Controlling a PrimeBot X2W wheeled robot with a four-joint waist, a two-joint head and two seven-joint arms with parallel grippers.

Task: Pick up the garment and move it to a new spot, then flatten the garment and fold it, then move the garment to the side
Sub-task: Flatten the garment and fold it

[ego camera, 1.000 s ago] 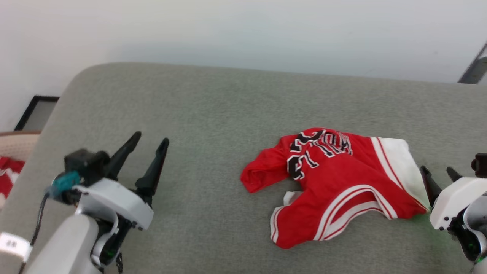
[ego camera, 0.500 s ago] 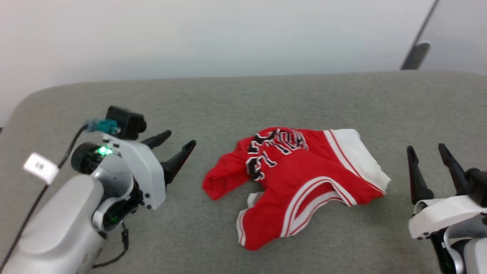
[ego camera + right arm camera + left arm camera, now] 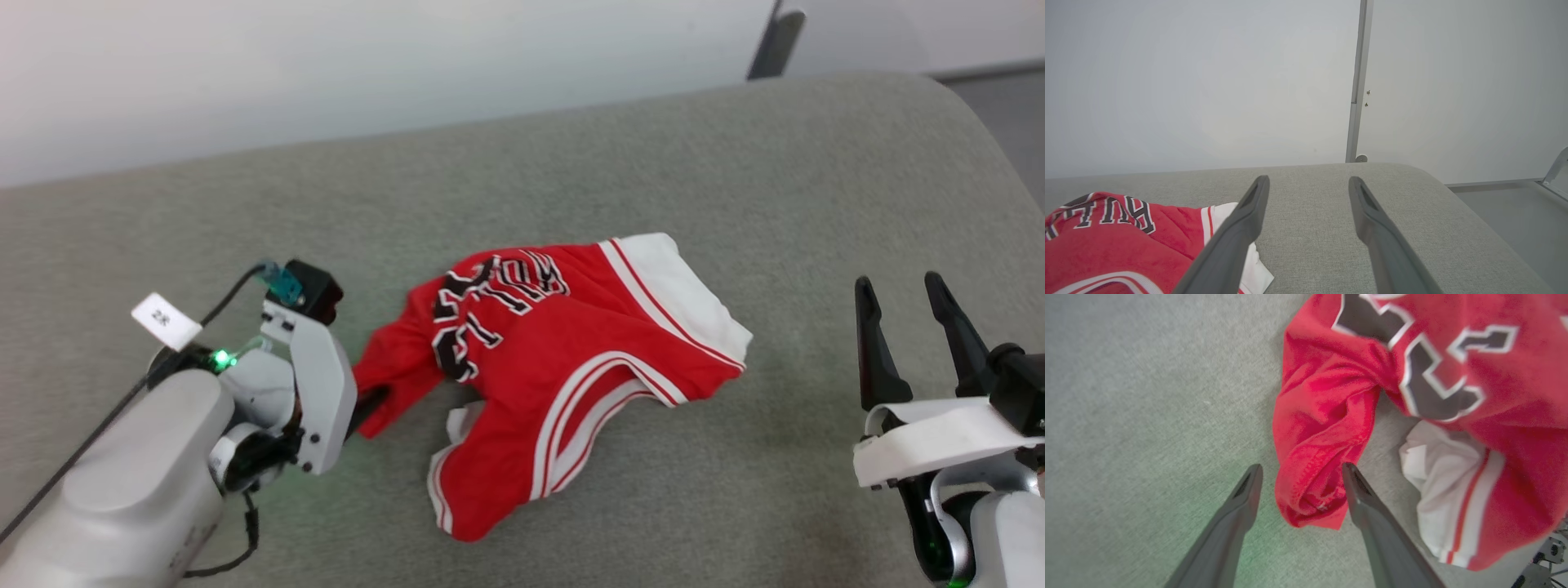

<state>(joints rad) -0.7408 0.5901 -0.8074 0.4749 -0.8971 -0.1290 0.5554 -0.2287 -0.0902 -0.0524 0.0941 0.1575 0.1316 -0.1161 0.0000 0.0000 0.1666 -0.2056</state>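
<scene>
My left claw (image 3: 1300, 470) is wide open around a red corner of the Bulls jersey (image 3: 563, 359). My right claw (image 3: 896, 284) is wide open too, well apart from it.

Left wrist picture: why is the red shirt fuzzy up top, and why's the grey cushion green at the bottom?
Left wrist view: the garment is sharpest at its near fold, softer toward the lettering, probably out of focus; the cushion carries a green tint. Head view: a green light glows on the left wrist, the likely source.
</scene>
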